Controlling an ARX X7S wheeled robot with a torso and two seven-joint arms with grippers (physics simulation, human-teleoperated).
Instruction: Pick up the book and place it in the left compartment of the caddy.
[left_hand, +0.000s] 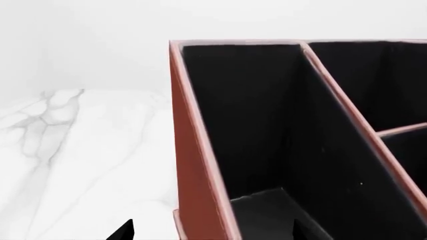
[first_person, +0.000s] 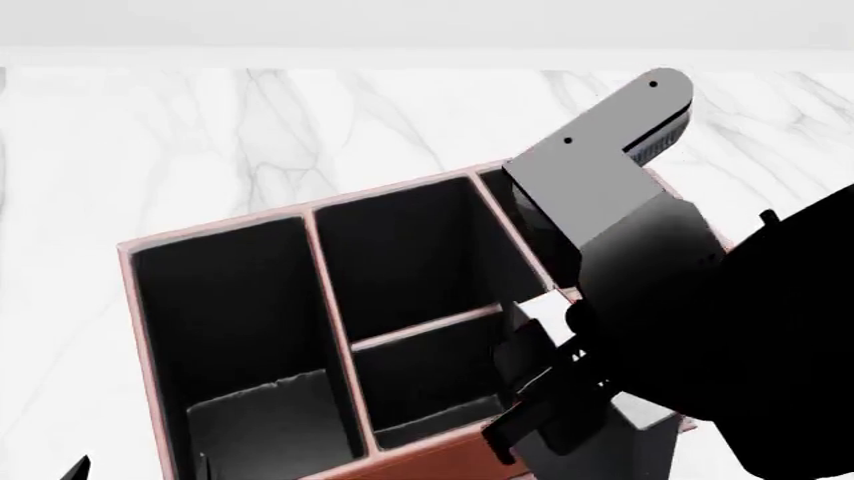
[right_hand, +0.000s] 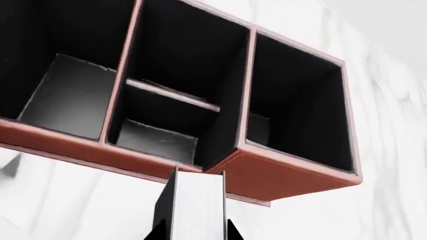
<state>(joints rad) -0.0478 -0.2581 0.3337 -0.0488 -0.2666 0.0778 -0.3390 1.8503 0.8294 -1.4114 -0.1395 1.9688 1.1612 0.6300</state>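
Book (right_hand: 195, 205) upright between right fingers (right_hand: 193, 231), clamped, long axis vertical, just outside caddy (right_hand: 280, 172) front wall. Left compartment (first_person: 227, 320) well leftward. Left fingers: cannot tell.

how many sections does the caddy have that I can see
4 in the caddy: the wide left compartment, two middle sections split by a crossbar, and the end section, mostly hidden behind the right arm.

caddy (first_person: 441, 455): 1 | sections seen: 4, perhaps | book (right_hand: 193, 205): 1 | table (first_person: 160, 140): 1
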